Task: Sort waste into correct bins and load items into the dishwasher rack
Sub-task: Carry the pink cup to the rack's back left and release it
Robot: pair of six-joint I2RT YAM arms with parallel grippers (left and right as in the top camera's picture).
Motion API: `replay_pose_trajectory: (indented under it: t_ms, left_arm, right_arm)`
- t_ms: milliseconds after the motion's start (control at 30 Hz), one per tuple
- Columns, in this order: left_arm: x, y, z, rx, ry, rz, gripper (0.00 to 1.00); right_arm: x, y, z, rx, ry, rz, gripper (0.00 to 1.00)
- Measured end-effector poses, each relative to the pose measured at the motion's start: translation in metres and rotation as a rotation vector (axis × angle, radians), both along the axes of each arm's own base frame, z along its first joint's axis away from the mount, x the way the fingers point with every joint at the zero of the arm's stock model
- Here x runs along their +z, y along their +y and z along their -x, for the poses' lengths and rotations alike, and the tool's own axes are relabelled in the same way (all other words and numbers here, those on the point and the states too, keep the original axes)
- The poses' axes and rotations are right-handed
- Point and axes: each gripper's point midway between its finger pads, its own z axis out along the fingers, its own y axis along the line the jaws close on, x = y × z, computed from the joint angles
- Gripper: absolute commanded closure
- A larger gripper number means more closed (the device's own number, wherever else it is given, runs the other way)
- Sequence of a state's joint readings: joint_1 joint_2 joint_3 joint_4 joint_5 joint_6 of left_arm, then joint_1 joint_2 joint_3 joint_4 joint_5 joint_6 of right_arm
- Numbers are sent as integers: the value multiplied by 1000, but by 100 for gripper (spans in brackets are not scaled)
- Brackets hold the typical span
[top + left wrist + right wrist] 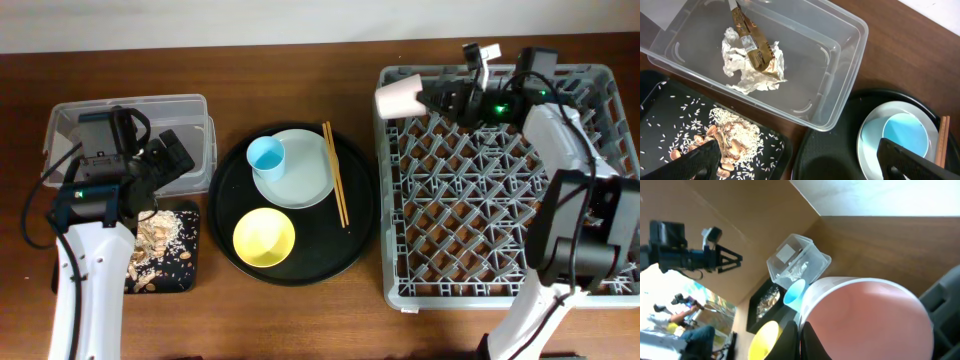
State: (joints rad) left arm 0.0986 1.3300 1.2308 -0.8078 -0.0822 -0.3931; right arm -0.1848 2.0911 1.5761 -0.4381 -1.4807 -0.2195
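Pale pink cup (397,97): we are holding it tipped on its side at the dishwasher rack's (500,292) upper-left corner in the overhead view.
Right fingers (432,98): we are clamping them on that cup.
Left fingers (175,158): we are hovering them wide apart above the clear tub (840,65) and flat black tray (670,115).
Waste: white tissue (740,70) and gold-brown wrapper (752,42) are lying in the tub; food scraps (735,135) are lying on the flat tray.
Round black tray (225,200): it is carrying the light blue cup (266,154) on the plate (305,180), plus yellow bowl (264,237) and chopsticks (335,175).

2 cups (266,154) (398,97) | 1 plate (305,182) | 1 bowl (264,237) | 2 chopsticks (335,178) | 1 rack (470,210)
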Motion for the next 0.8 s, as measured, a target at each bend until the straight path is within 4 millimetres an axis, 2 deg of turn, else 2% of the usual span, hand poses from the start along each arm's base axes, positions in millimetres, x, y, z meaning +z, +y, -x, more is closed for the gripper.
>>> replay_pose_trajectory:
  t_ms: [200, 300, 467, 633, 700, 800]
  left_arm:
    - [0, 0, 0, 0, 0, 0, 1]
    - [0, 0, 0, 0, 0, 0, 1]
    - [0, 0, 0, 0, 0, 0, 1]
    - [0, 0, 0, 0, 0, 0, 1]
    - [0, 0, 0, 0, 0, 0, 1]
    - [0, 0, 0, 0, 0, 0, 1]
  right_arm:
    - [-4, 20, -3, 43, -55, 13, 96]
    - [-14, 23, -6, 32, -38, 35, 96]
    - [-38, 21, -12, 15, 10, 53, 96]
    - [-48, 20, -10, 13, 58, 46, 96]
    - [-50, 16, -9, 5, 88, 43, 96]
    - [-54, 0, -7, -32, 156, 35, 96]
